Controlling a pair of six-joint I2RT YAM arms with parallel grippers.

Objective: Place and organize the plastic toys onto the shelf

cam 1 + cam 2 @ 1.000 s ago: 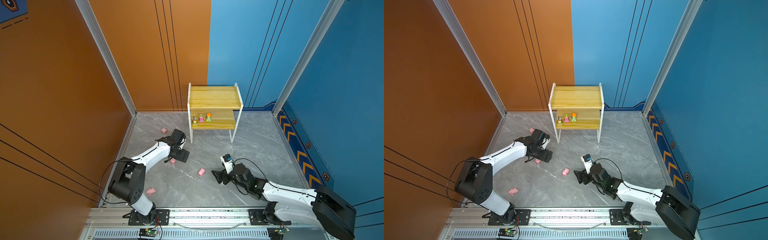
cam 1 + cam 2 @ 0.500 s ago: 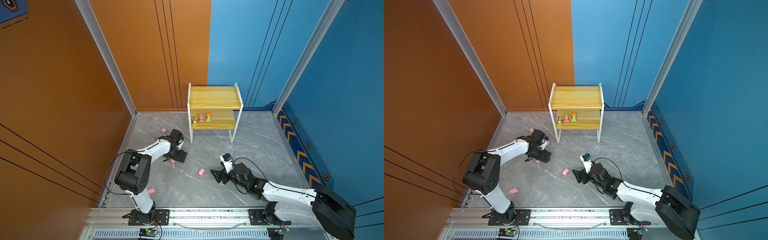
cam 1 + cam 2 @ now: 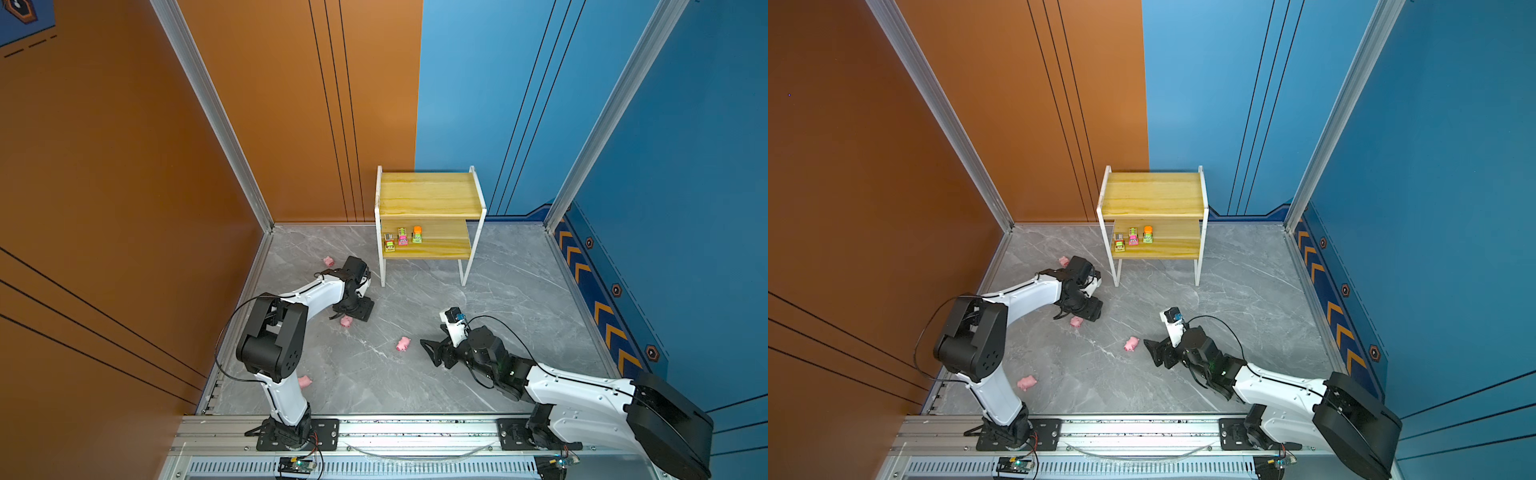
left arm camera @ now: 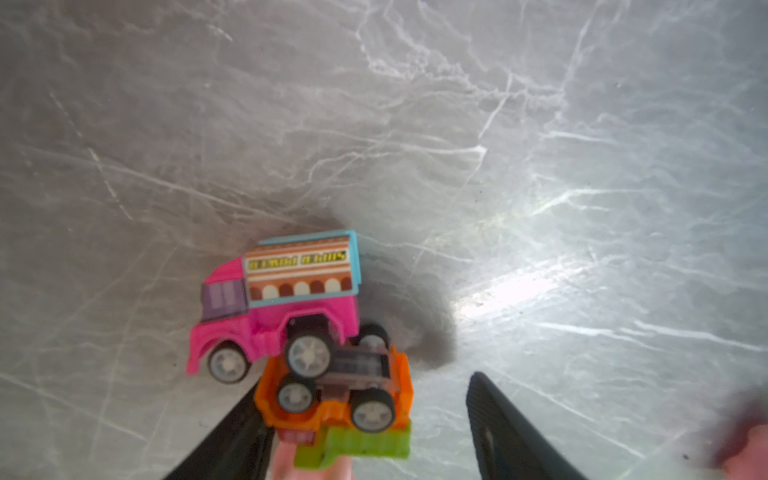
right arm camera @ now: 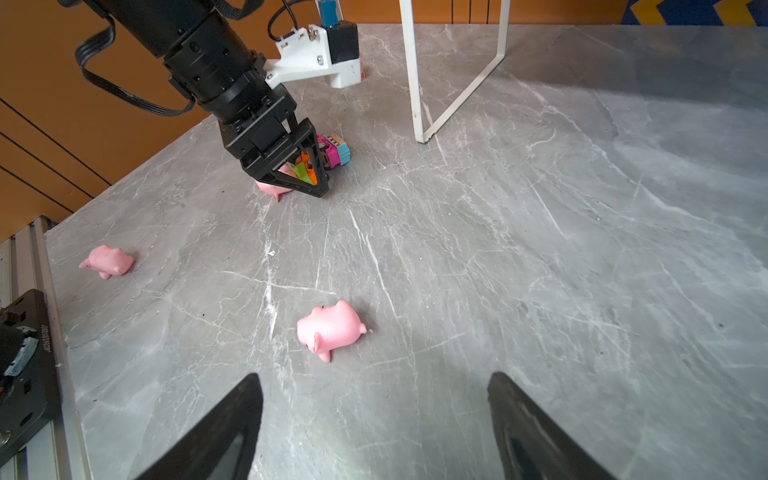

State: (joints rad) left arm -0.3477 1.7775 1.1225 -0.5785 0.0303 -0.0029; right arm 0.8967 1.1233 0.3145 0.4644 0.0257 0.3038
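Note:
The shelf [image 3: 428,199] stands at the back with three trucks [image 3: 402,237] on its lower board. My left gripper [image 4: 365,386] is down at the floor, open. An orange and green truck [image 4: 332,399] lies wheels-up between its fingers, against one finger [image 4: 232,432] and apart from the other. A pink truck [image 4: 278,291] lies on its side against the orange one. A pink pig [image 3: 346,321] lies right beside this gripper. My right gripper [image 5: 374,376] is open and empty, low over the floor, with another pig [image 5: 330,328] just ahead of it.
Two more pigs lie loose: one near the orange wall [image 3: 328,261], one by the left arm's base [image 3: 304,381]. The shelf's white legs [image 5: 415,83] stand just beyond the left gripper. A metal rail [image 3: 374,428] runs along the front edge.
The left gripper's jaws have narrowed around the orange truck, and the left arm's shoulder has turned. The right arm has barely moved.

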